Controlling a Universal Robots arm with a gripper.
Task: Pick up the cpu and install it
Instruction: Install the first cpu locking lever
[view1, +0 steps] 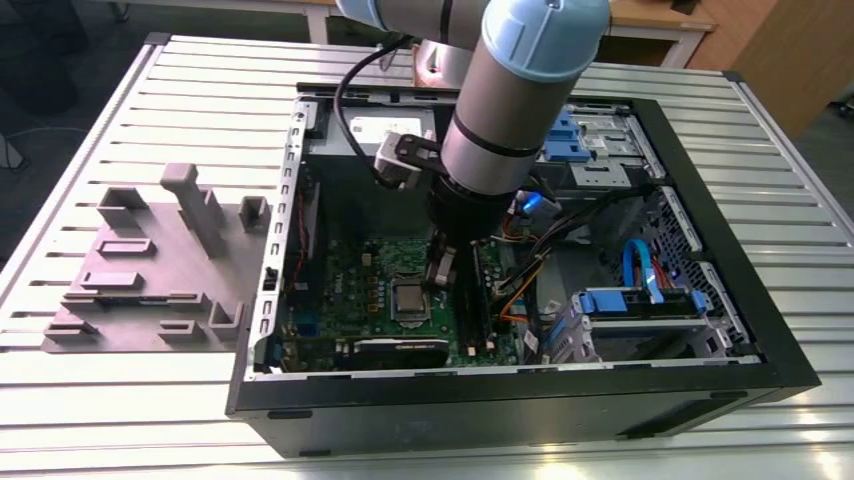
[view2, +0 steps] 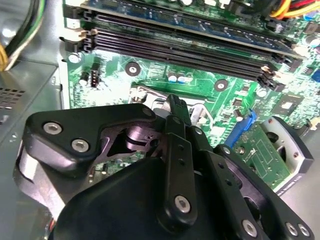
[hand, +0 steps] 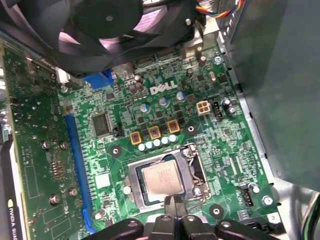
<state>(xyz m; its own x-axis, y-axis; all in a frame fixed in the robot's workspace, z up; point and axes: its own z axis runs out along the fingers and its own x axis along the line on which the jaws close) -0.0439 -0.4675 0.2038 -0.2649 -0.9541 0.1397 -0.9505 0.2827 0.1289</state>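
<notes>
The cpu (hand: 161, 178), a small silvery square chip, lies flat in its socket on the green motherboard (hand: 205, 135), with the silver socket frame (hand: 192, 165) around it. In the first wrist view my gripper (hand: 173, 201) hovers just at the chip's edge, fingertips pressed together with nothing between them. The exterior view has the gripper (view1: 439, 278) reaching down inside the open computer case, right above the cpu (view1: 407, 300). In the second wrist view the fingers (view2: 176, 112) form one closed black bar over the socket area.
A black fan (hand: 110, 25) and a card (hand: 30, 150) flank the socket. Memory slots (view2: 175, 40) run along the board. The case walls (view1: 534, 400), blue drive bays (view1: 641, 300) and cables (view1: 523, 290) crowd the arm. A grey fixture (view1: 160, 260) stands on the slatted table.
</notes>
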